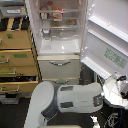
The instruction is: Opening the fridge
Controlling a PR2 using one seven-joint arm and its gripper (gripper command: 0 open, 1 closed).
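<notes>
— Kitchen corner, seen from above the robot: a tan drawer cabinet [17, 55] stands at nine o'clock, with some of its drawers pulled out. Where's the fridge?

— Fridge [59, 47] fills twelve o'clock. Its upper door [106, 42] is swung wide toward two o'clock, so the shelves [59, 20] and what stands on them are open to view. The two lower drawers [59, 67] with silver handles look closed.

— And the arm?

— A bulky white arm [75, 97] lies across six o'clock, reaching toward four o'clock. The gripper [119, 82] seems to sit near the door's lower edge, among dark cables.

— Jaws?

— Too blurred; I cannot tell how far apart they are or whether they hold anything.

— So which step?

— I'd judge the opening is essentially done, door near its full swing. Next would call for letting go if it is gripping, then backing the arm out without knocking the door.
</notes>
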